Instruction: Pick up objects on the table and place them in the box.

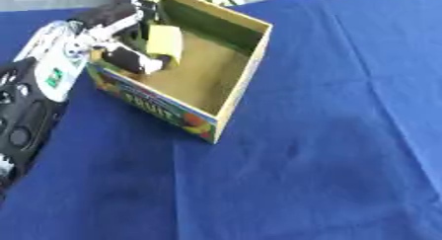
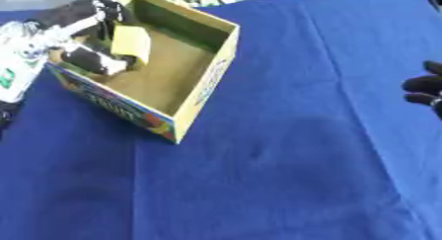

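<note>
Left hand (image 1: 129, 59): pinched a pale yellow object (image 1: 165, 42) inside the box (image 1: 238, 93).
Right hand (image 2: 424, 90): fingers' state indeterminable.
Risk: arm contact could tip the box.

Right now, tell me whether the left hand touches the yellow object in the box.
Touching. The left eye view shows the left hand with fingers curled against the yellow object inside the box.

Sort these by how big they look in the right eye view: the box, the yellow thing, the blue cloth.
1. blue cloth
2. box
3. yellow thing, held over the box by the left hand
</note>
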